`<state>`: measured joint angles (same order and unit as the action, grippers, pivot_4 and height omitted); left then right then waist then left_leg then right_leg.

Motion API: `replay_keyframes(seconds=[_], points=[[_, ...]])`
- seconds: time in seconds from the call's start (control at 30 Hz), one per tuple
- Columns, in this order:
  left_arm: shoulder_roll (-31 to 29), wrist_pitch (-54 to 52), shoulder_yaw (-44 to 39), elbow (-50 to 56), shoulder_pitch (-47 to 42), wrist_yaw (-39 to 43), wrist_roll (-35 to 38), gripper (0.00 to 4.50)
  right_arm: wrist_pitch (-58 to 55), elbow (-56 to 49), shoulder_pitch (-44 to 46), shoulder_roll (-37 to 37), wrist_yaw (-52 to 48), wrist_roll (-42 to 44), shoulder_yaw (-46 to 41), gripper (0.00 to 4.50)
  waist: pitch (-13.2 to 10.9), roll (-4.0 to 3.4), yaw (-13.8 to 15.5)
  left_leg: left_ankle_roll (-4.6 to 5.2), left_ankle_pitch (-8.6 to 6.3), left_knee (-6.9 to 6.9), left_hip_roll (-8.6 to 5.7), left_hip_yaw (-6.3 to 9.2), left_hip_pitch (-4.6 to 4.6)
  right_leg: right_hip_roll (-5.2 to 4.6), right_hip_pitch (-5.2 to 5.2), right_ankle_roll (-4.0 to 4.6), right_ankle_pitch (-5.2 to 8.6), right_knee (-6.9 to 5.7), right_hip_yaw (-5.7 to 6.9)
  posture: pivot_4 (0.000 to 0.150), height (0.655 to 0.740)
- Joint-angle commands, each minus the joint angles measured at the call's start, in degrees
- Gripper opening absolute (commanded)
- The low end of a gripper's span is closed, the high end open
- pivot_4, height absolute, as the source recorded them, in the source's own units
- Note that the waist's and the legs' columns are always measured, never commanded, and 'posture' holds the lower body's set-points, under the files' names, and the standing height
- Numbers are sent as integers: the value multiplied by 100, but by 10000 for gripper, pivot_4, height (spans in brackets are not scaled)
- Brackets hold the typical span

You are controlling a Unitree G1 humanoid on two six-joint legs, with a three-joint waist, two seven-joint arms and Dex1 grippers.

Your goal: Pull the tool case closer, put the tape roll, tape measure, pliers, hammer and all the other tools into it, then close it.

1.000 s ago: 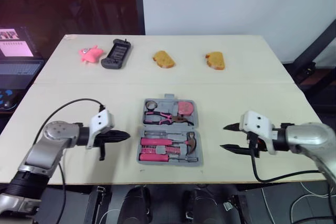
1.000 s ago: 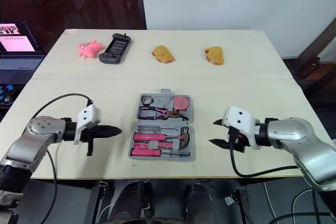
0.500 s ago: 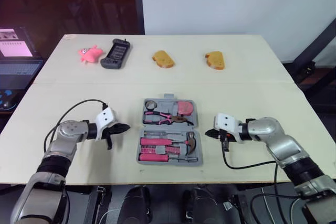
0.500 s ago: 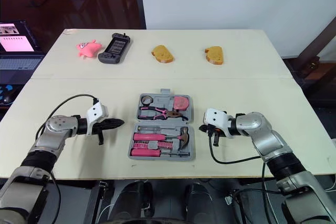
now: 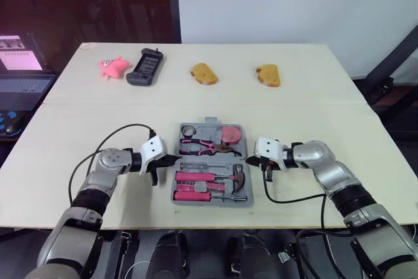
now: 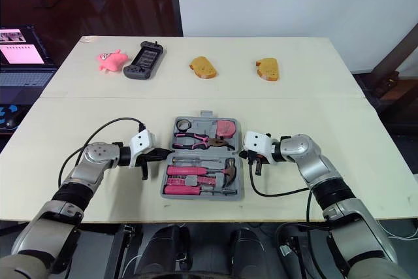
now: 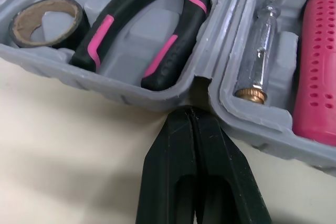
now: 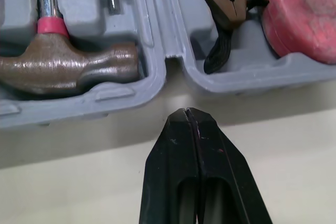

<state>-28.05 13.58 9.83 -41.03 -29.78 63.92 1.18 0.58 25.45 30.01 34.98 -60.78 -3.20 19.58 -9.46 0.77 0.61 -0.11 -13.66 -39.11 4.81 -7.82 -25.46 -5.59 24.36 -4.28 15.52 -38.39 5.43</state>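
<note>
The grey tool case (image 5: 211,159) lies open at the table's middle front. Its far half holds the tape roll (image 5: 187,130), pink-and-black pliers (image 5: 206,145) and pink tape measure (image 5: 230,134). The near half holds the hammer (image 5: 236,176) and a pink-handled and a clear-handled screwdriver. My left gripper (image 5: 171,159) is shut, its tip at the hinge notch on the case's left side (image 7: 191,111). My right gripper (image 5: 248,159) is shut too, its tip just short of the right hinge notch (image 8: 185,113). Neither holds anything.
Along the far edge lie a pink plush toy (image 5: 112,66), a black handheld device (image 5: 145,67) and two bread pieces (image 5: 203,73) (image 5: 268,74). A laptop (image 5: 19,73) sits off the table's left. Bare tabletop flanks the case.
Both grippers have moved inward to the case's hinge line, one on each side. The right gripper, open a second ago, is now shut. The case has not moved.
</note>
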Motion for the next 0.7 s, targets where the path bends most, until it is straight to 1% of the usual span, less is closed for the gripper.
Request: replay_keyframes(seconds=[0.03, 0.27, 0.43, 0.57, 0.7], points=[[154, -77, 87, 256, -95, 80, 30, 0, 77, -190, 77, -113, -149, -10, 22, 122, 0, 0, 10, 0, 0, 0, 0, 0, 0, 0, 0, 0, 0, 0, 0, 1500, 7188], [281, -167, 252, 647, 97, 203, 13, 0, -29, -488, 20, -181, -234, 2, 24, 122, 0, 0, 3, 1, 0, 0, -1, 2, -1, 0, 0, 0, 0, 0, 0, 1500, 7188], [208, -529, 226, 1327, 541, 213, 112, 0, -203, -787, -168, -137, -285, 28, -6, 122, 0, -1, -2, 0, -1, 1, 0, 2, -1, -1, 1, 0, 0, 0, 0, 1500, 7188], [88, -658, 243, 1605, 865, 230, 64, 0, -466, -1042, -335, -154, -372, 79, -12, 122, 1, -3, -18, 3, -2, 2, 1, 3, 0, -1, 1, 0, 0, 0, 0, 1500, 7188], [10, -866, 208, 1870, 1175, 273, 202, 0, -794, -1542, -652, -141, -435, 156, -39, 122, 3, -6, -27, 8, -6, 3, 1, 5, 2, -1, 0, 1, 1, 0, 0, 1500, 7188]])
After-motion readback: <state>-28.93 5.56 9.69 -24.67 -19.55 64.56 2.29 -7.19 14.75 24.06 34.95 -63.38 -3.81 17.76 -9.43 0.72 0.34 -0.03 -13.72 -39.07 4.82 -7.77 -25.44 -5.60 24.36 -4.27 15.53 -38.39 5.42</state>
